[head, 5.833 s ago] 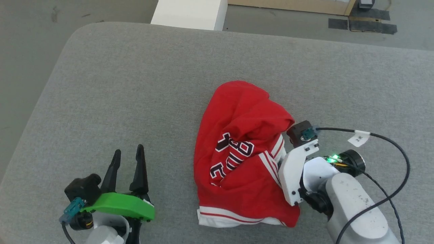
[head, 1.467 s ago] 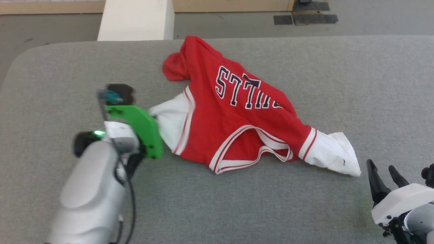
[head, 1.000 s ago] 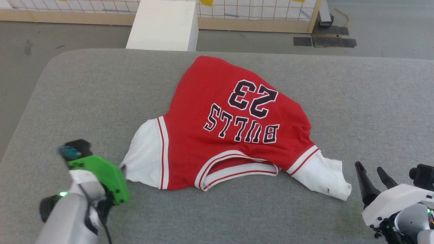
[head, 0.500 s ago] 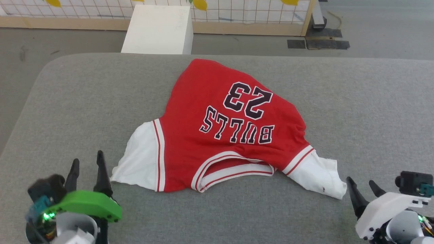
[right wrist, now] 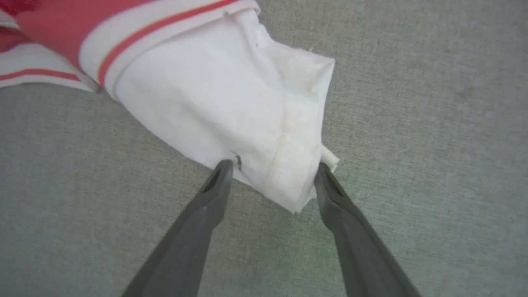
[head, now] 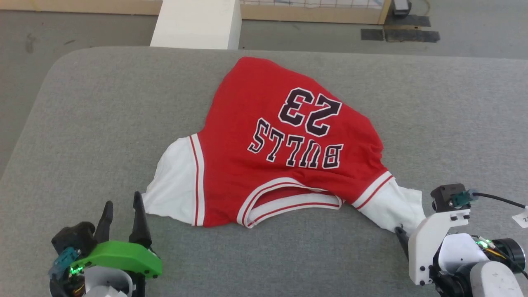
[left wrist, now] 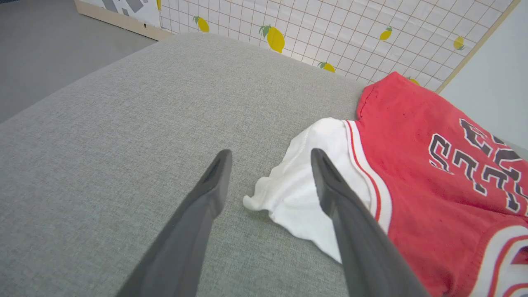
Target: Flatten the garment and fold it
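Note:
The garment [head: 284,136], a red jersey with "BULLS 23" facing up, lies spread in the middle of the grey padded table [head: 103,123], collar toward me. Its hem end is bunched and narrow. My left gripper [head: 123,202] is open just short of the white left sleeve [left wrist: 297,189]. In the left wrist view, that sleeve's corner lies ahead of the left gripper [left wrist: 270,152], apart from the fingers. My right gripper [right wrist: 273,165] is open, with the crumpled end of the white right sleeve [right wrist: 231,103] lying between its fingertips; in the head view a white bracket hides most of the right gripper [head: 406,232].
A white box [head: 196,22] stands on the floor beyond the table's far edge. A wood-framed grid panel with lemon prints [left wrist: 330,33] runs behind it. Black tape patches [head: 400,35] mark the floor. A tagged cable [head: 495,198] loops off my right wrist.
The crumpled jersey has been spread out, front up. My left gripper let go of the left sleeve and drew back. My right gripper moved left onto the right sleeve's end. The camera shifted too.

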{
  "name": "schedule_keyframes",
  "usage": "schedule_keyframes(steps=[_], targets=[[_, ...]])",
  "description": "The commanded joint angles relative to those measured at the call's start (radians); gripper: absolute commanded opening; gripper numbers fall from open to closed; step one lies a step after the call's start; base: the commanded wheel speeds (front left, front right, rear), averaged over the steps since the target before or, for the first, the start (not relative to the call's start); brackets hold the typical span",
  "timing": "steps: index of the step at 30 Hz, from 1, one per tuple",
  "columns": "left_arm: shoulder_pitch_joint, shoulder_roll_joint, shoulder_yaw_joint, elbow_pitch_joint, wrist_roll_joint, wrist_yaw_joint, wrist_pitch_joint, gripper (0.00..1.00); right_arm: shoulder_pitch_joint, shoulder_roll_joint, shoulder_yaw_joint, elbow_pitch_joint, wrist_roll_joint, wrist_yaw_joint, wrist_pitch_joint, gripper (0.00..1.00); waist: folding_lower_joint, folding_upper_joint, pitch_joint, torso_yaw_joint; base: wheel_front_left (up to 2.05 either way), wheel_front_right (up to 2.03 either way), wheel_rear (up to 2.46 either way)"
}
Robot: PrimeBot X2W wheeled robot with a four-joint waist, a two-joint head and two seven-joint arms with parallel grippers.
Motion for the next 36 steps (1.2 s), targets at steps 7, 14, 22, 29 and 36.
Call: schedule_keyframes(steps=[7,14,22,29,36], targets=[[-0.035,-0.005,-0.013,0.016,-0.008,-0.008,-0.003,1.00,-0.017,-0.001,-0.002,0.030,-0.004,-0.001,0.016,0.00,0.0000,0.0000,0.024,0.029,0.00,0.00,0.00],[-0.037,-0.004,-0.032,0.027,-0.010,-0.015,0.014,1.00,-0.066,-0.001,-0.106,0.018,-0.004,-0.001,-0.010,0.00,0.0000,0.0000,0.019,0.037,0.00,0.00,0.00],[-0.064,-0.005,-0.102,0.003,-0.025,-0.020,0.175,1.00,-0.091,-0.001,-0.170,-0.037,0.002,-0.001,-0.002,0.00,0.0000,0.0000,0.000,0.045,0.00,0.00,0.00],[-0.180,0.045,-0.184,0.017,-0.008,0.022,0.498,1.00,-0.075,-0.001,-0.139,-0.075,0.018,-0.001,0.017,0.00,0.0000,0.0000,0.008,0.035,0.00,0.00,0.00],[-0.277,0.084,-0.233,0.159,0.003,0.059,0.755,1.00,-0.076,-0.001,-0.083,-0.098,0.034,-0.001,0.020,0.00,0.0000,0.0000,0.038,0.002,0.00,0.00,0.00]])
